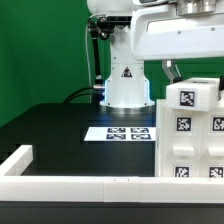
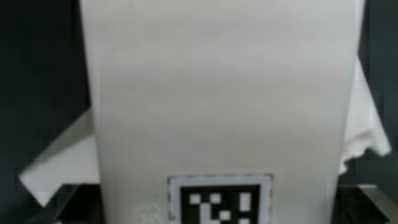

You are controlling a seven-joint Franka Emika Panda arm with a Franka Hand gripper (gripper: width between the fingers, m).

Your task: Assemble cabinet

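Cabinet (image 1: 194,135) sits at the exterior view's right on the black table (image 1: 60,125), beside the marker board (image 1: 128,132). My gripper (image 1: 172,72) is right over its top edge; the fingers are part open. I judge it rigid, slick plastic and light: grip across a thin wall. Wrist view alone shows a panel face close up, plus a tag (image 2: 222,199).

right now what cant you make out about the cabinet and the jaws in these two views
- Cabinet: exterior view, its right side is cut off by the picture's edge and its base is hidden behind the white rail.
- Gripper: exterior view, hidden behind the arm's white housing and the cabinet top; open or shut cannot be told from this view.
- Wrist view: a white panel fills the middle of the frame, blurred; what lies behind it is hidden.
- Tag: wrist view, cut off by the edge.
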